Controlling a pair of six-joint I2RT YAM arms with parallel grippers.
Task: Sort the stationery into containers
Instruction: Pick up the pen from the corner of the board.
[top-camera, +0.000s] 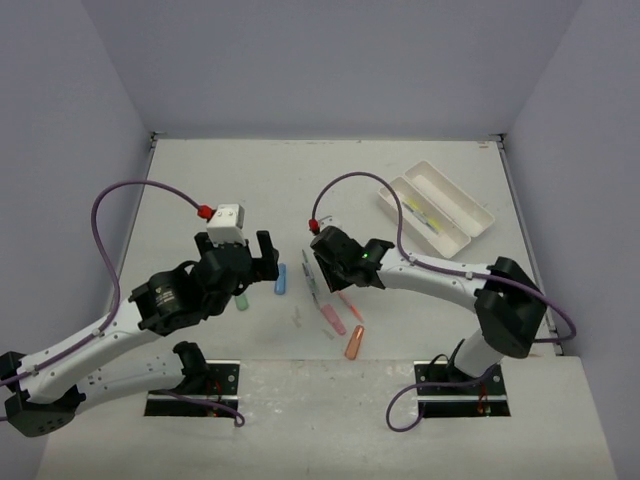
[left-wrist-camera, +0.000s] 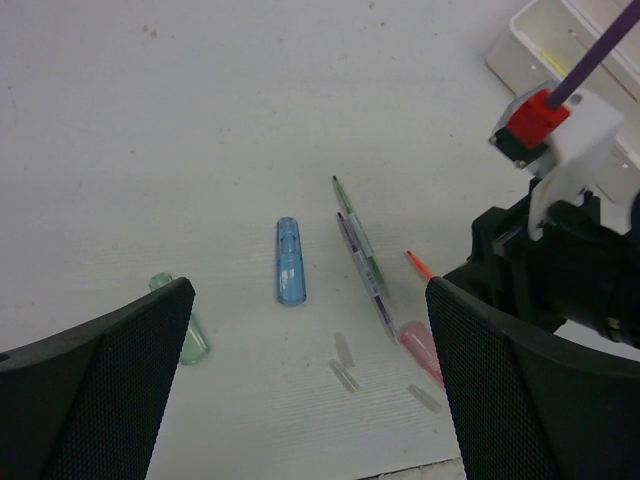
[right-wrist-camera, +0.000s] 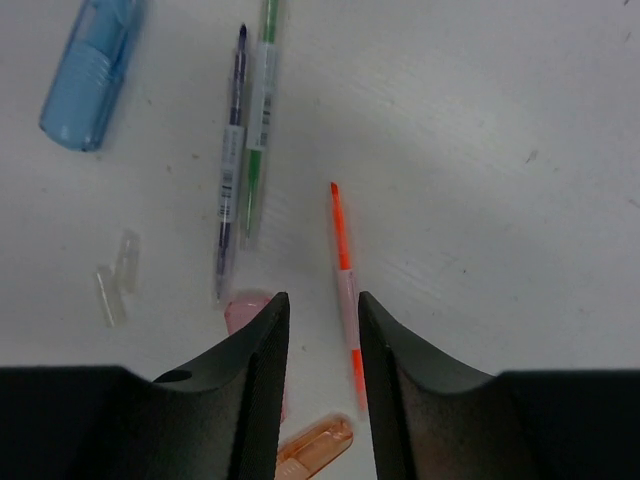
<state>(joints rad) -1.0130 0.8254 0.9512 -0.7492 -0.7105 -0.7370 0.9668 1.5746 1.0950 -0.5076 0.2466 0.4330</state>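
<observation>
Right wrist shows the right hand (right-wrist-camera: 320, 302) slightly parted, empty, above a thin orange pen (right-wrist-camera: 343, 260); left hand (left-wrist-camera: 310, 292) gapes wide, empty.

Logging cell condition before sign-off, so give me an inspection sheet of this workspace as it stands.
Surface: white table, lightly speckled.
Job's things: tray at far right, something yellow inside; blue cap, green cap, pink cap, orange cap, green pen, dark pen, orange pen, clear bits loose on table.
Clutter: nothing seen.
End effectors: left end effector wide open, empty; right end effector slightly open above orange pen, not gripping.
Cables: purple cables loop off both wrists.
Surroundings: plain walls on three sides.
</observation>
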